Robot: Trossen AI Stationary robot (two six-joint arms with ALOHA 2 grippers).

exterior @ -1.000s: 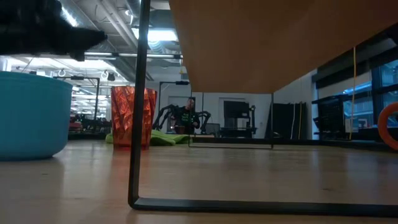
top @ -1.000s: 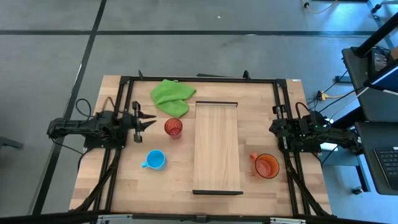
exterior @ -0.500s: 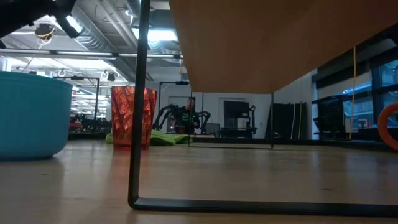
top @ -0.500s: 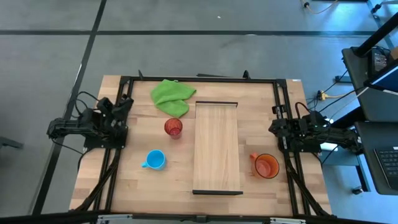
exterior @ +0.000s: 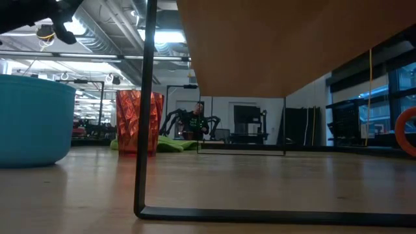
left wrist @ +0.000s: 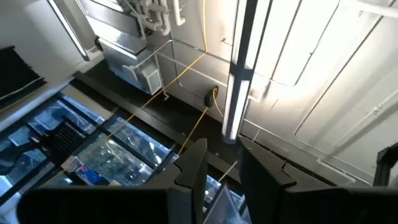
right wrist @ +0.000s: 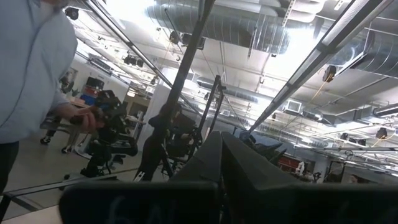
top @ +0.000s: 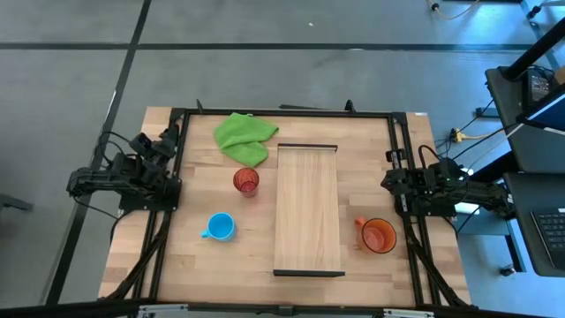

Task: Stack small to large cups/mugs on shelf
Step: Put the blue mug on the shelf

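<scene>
The translucent red ribbed cup [top: 246, 181] [exterior: 139, 122] stands upright on the tabletop left of the shelf [top: 308, 209], a pale board on dark end bars [exterior: 146, 110]. Nearer the table's near edge stands the light-blue mug [top: 220, 227] [exterior: 32, 120]. The orange mug [top: 378, 236] [exterior: 408, 130] stands right of the shelf. My left gripper [top: 163, 141] [left wrist: 222, 146] is folded back at the table's left edge, tipped up toward the ceiling, with a narrow gap between its fingers. My right gripper [top: 395, 184] [right wrist: 221, 140] waits at the right edge, shut.
A green cloth [top: 244, 137] [exterior: 162, 145] lies crumpled near the far edge, just beyond the red cup. A black frame [top: 282, 112] runs around the tabletop. In the right wrist view, a person's sleeve [right wrist: 28, 68] shows in the room beyond the table.
My left arm has drawn back from beside the red cup toward the table's left edge, and its gripper has tipped up from level to pointing at the ceiling. The cups and the shelf have stayed where they were.
</scene>
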